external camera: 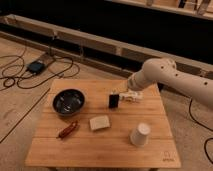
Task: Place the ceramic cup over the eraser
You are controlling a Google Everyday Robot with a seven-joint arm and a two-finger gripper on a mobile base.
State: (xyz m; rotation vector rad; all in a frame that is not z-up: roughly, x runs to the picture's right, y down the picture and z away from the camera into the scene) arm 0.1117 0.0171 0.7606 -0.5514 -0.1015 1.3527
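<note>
The white ceramic cup (140,134) stands upside down, wide end on the wooden table (100,147), at the front right. The small black eraser (114,100) stands upright near the table's back middle. My gripper (125,96) hangs at the end of the white arm (170,77), just right of the eraser and close to it, well behind the cup.
A dark round bowl (68,101) sits at the left. A beige flat block (100,122) lies in the middle. A reddish-brown elongated object (68,129) lies at the front left. Cables and a small device (36,66) lie on the floor to the left.
</note>
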